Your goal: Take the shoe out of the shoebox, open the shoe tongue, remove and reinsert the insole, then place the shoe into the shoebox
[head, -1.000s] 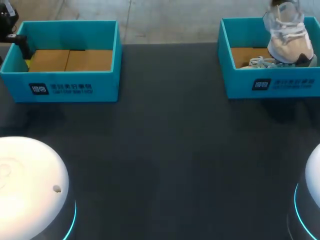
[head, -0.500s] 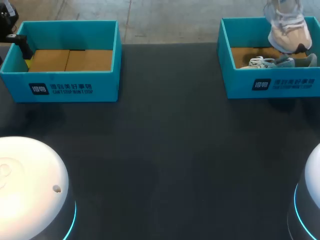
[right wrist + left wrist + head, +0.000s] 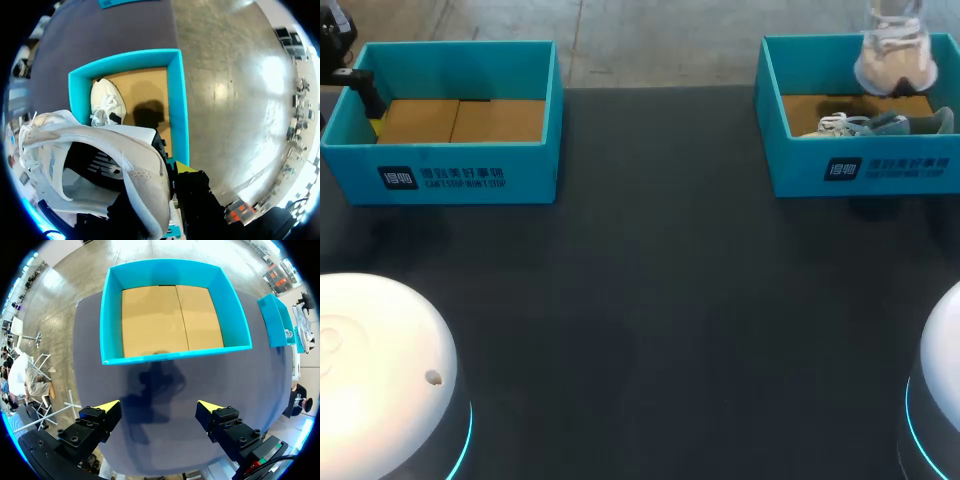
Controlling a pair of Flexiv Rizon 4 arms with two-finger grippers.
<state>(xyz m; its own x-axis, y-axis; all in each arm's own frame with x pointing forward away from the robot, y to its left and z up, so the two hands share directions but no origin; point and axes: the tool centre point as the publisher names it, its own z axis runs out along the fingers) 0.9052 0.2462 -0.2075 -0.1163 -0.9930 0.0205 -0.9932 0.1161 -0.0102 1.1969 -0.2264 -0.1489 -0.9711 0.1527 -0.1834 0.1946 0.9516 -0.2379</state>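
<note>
1. Shoe aside, the biggest thing is the dark table, which fills the head view from its lower edge up to the boxes.
2. Two white arm bases with blue light rings sit in the lower left and lower right corners of the head view.
3. At upper left stands the left box, teal with a bare cardboard floor. In the left wrist view it lies ahead of the fingers.
4. At upper right stands the right box, also teal with a cardboard floor.
5. At the top right of the head view, the shoe hangs in the air over the back part of the right box, apart from the box floor. It is pale, with white laces. In the right wrist view its opening faces the camera, showing a dark lining, and its heel end is at the gripper.
6. A second shoe, white, stands upright on the floor of the right box, near the front wall.
7. The left gripper hovers over bare table just short of the left box, with its yellow-tipped fingers spread wide and nothing between them.
8. The right gripper pinches the shoe at the heel collar. One yellow tip shows outside the heel, and the other is hidden by the shoe.
</note>
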